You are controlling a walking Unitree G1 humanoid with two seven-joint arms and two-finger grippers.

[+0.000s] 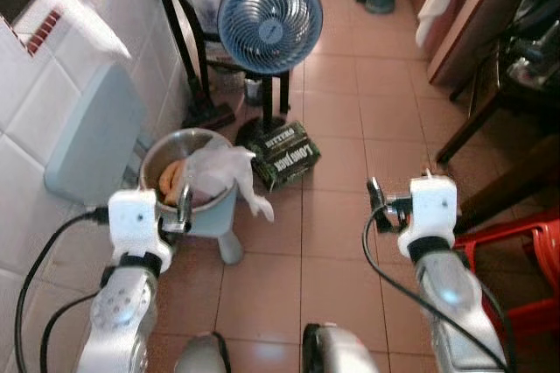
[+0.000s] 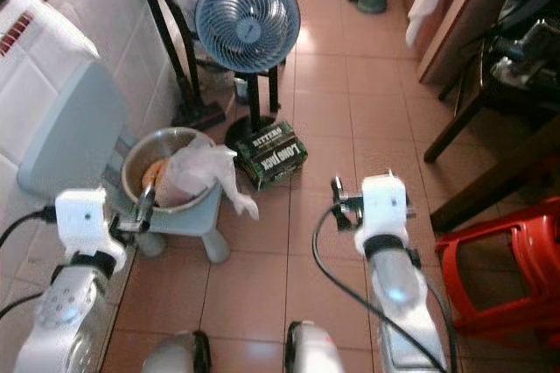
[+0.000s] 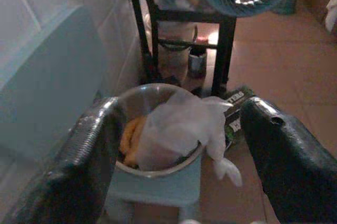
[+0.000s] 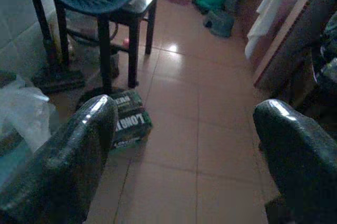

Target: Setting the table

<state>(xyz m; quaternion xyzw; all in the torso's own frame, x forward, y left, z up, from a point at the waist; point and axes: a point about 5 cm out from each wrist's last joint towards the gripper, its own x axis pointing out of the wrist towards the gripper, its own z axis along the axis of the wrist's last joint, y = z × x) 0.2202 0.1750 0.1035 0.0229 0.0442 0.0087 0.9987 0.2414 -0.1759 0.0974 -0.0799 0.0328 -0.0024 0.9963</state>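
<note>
Left hand [image 3: 176, 155] near bag-filled bowl [image 1: 179, 163]

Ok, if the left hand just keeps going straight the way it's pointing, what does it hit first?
Most likely the white plastic bag draped over the metal bowl on the small blue stool. The open left hand frames both, though depth is hard to judge.

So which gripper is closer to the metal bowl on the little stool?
Left. The left gripper is open right at the metal bowl, fingers framing it. The right gripper, also open, hangs over bare floor, past the dark box.
</note>
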